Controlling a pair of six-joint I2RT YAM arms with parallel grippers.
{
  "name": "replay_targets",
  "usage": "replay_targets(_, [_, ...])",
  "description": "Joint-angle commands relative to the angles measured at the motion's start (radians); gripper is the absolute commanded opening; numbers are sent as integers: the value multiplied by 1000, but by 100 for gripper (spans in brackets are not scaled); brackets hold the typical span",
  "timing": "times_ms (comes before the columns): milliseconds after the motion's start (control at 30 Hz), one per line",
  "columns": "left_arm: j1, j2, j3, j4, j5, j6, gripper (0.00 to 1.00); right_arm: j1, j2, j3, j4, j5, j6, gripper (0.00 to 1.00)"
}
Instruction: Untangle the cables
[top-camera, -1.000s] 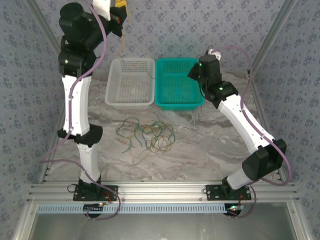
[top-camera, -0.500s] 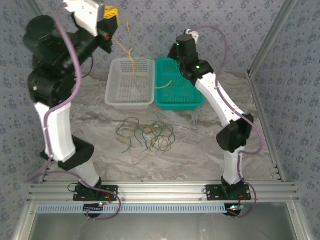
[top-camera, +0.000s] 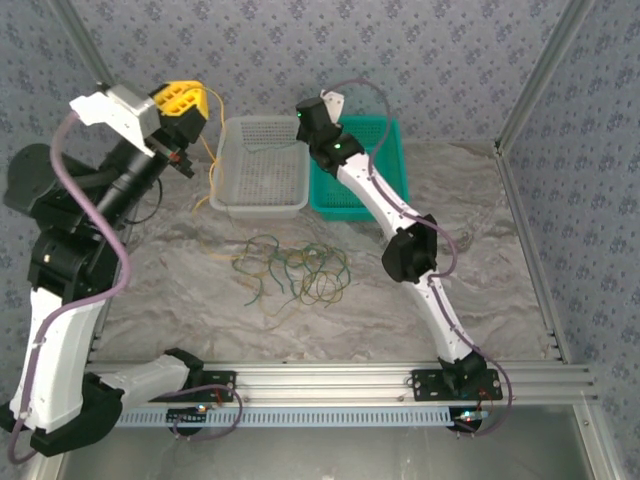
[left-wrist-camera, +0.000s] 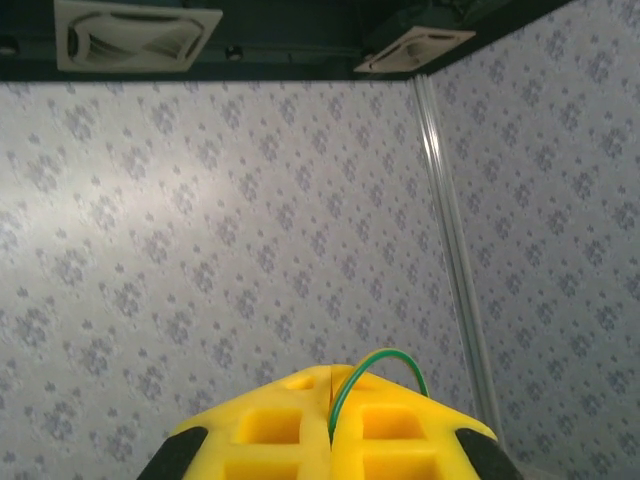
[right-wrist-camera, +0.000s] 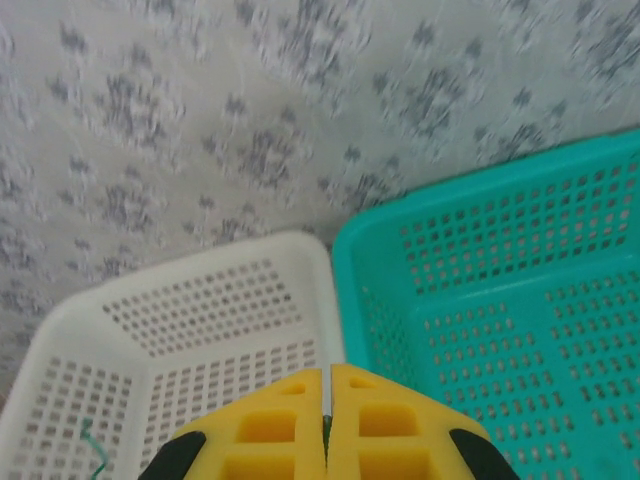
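I see my left pincer (left-wrist-camera: 330, 388), bottom centre, clamped on a green cable (left-wrist-camera: 388, 351); my right pincer (right-wrist-camera: 327, 392), bottom centre, is nearly closed.

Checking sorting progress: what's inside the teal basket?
The teal basket shows bare mesh where visible. The right arm crosses over it from above, so whatever lies beneath that strip is hidden.

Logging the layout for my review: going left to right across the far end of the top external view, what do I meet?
Left gripper with yellow fingers → white perforated plastic basket → teal perforated plastic basket → slanted aluminium frame post.
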Motion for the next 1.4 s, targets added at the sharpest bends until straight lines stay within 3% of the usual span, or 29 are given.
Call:
replay_targets(0, [-7,-31,-93,92,-40,-28,0,40,26,14,-9,28,26,0])
replay_targets(67, [-6,-39,-117,84,-63,-28,0,64,26,-4,-13,34,21,1])
replay_targets(133, [-6,-42,-131,78,-72,-26,0,82,21,-16,-38,11,26,26])
replay_targets(267, [-6,-25,-122,80,-87,-18,0,106,-20,-28,-85,-78,-10,58])
replay_targets(333, [-5,-5,-102,72,-88,-14,0,117,-70,-52,-104,-107,-39,68])
replay_targets(500, [10,36,-101,92,-96,-25,0,103,-239,-171,-70,-287,-171,75])
replay_targets(533, [22,45,-103,96,-96,-41,0,95,-276,-200,-40,-319,-182,81])
replay_targets(700, [135,79,-122,141,-42,-196,0,46,-461,-364,-4,-506,-234,83])
replay_targets(800, [171,104,-105,146,8,-245,0,29,-634,-643,200,-637,-326,88])
replay_targets(867, [171,118,-88,144,33,-254,0,-2,-746,-871,403,-825,-351,89])
replay_targets(933, [171,125,-78,151,42,-269,0,-22,-819,-1070,619,-992,-367,100])
replay_targets(967, [172,126,-74,158,53,-275,0,-19,-840,-1146,719,-1059,-396,100])
replay_targets(1033, [172,126,-78,176,78,-293,0,23,-848,-1183,750,-1071,-470,100])
replay_targets(1167, [171,113,-84,221,133,-357,0,145,-759,-1044,605,-915,-643,100])
replay_targets(1333, [165,92,-94,268,179,-418,0,206,-632,-920,660,-796,-616,99])
replay_targets(1367, [161,86,-99,271,180,-419,0,217,-613,-901,669,-788,-620,95])
